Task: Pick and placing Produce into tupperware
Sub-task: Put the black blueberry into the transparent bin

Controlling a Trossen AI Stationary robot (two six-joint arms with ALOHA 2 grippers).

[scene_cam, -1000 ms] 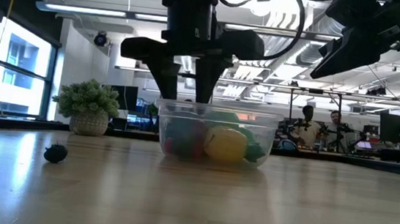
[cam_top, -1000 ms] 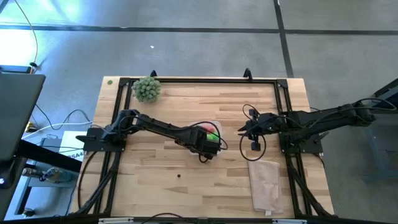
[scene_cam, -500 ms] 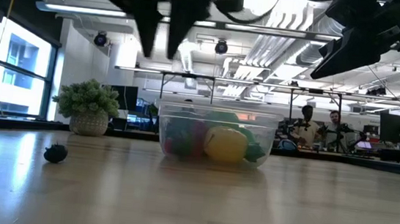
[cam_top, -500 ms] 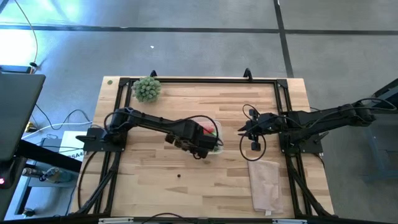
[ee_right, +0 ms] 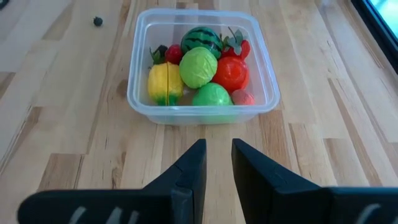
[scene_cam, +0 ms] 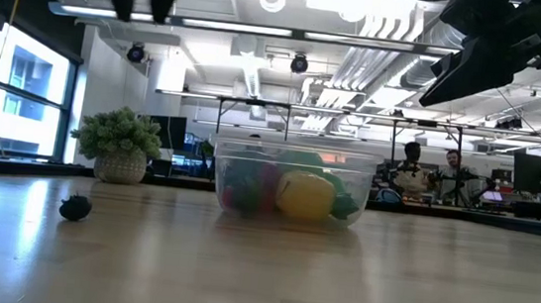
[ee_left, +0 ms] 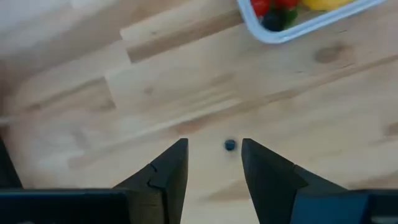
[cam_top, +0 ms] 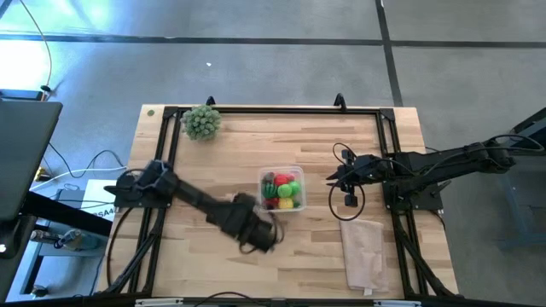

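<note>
The clear tupperware (cam_top: 300, 174) sits mid-table and holds several toy produce pieces: a striped green ball (ee_right: 200, 38), a yellow piece (ee_right: 163, 82), green and red ones. One tiny dark berry (ee_left: 230, 145) lies alone on the wood, also in the low view (scene_cam: 75, 208). My left gripper (ee_left: 214, 146) hangs open high above that berry, fingers pointing down, to the near left of the container (cam_top: 256, 234). My right gripper (ee_right: 217, 146) waits to the right of the tupperware, fingers a narrow gap apart, with nothing between them.
A bushy pale-green potted plant (cam_top: 201, 122) stands at the table's far left corner. A folded beige cloth (cam_top: 365, 251) lies near the right front. A black frame (cam_top: 273, 109) runs along the table's edges. Bare wood lies around the berry.
My left gripper has risen out of the tupperware and swung toward the table's near-left, ending high above the lone berry. The produce in the container and the berry have stayed where they were.
</note>
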